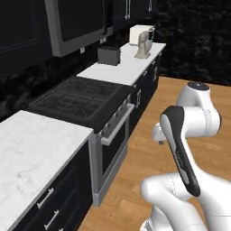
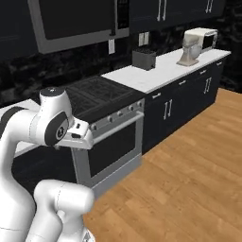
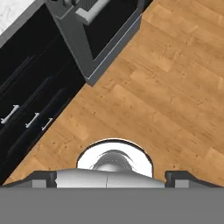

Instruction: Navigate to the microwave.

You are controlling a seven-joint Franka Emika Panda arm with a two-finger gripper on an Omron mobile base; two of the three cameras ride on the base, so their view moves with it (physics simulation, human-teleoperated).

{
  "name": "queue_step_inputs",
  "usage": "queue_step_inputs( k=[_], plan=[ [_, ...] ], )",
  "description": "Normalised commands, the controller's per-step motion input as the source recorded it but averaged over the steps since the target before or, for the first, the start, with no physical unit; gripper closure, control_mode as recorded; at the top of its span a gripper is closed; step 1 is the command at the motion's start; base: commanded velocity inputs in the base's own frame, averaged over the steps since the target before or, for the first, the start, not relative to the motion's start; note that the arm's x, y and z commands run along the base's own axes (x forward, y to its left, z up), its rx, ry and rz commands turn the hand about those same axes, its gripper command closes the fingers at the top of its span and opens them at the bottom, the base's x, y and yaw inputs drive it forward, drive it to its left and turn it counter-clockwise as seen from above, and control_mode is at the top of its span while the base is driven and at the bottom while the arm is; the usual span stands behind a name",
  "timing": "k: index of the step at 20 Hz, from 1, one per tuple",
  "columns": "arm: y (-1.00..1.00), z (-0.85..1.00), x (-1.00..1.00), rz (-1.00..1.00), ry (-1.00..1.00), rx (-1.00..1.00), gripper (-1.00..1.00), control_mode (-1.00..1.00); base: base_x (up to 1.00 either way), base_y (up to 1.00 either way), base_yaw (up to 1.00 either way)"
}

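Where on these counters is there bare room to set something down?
The white counter left of the stove is bare. The counter stretch between the stove and the toaster is also free. The far end is crowded by the toaster, the stand mixer and a small white appliance.

A kitchen: stove (image 1: 79, 101), microwave (image 2: 78, 21) above, marble counters (image 1: 126, 65), wooden floor (image 2: 189, 179).

Your base stands on the wooden floor (image 2: 189, 160) before the counter run

You have the microwave (image 2: 80, 21) mounted above the stove (image 2: 101, 101); beyond the stove, the counter (image 2: 160, 71) carries a toaster (image 2: 144, 58), then a stand mixer (image 2: 189, 49) farther along, with cabinet doors (image 2: 168, 111) beneath
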Motion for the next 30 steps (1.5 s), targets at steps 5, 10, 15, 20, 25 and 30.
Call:
queue_step_inputs(
  k=[5,10,15,20,25,30],
  plan=[
    [0.0,0.0,0.0,0.0,0.0,0.0,-1.0,1.0,0.32,-0.69,-0.44],
    [0.0,0.0,0.0,0.0,0.0,0.0,-1.0,1.0,0.08,-0.68,-0.45],
    [0.0,0.0,0.0,0.0,0.0,0.0,-1.0,1.0,0.01,-0.54,-0.43],
    [0.0,0.0,0.0,0.0,0.0,0.0,-1.0,1.0,0.33,-0.22,-0.31],
    [0.0,0.0,0.0,0.0,0.0,0.0,-1.0,1.0,0.93,0.0,-0.01],
    [0.0,0.0,0.0,0.0,0.0,0.0,-1.0,1.0,0.94,0.0,0.25]
  ],
)
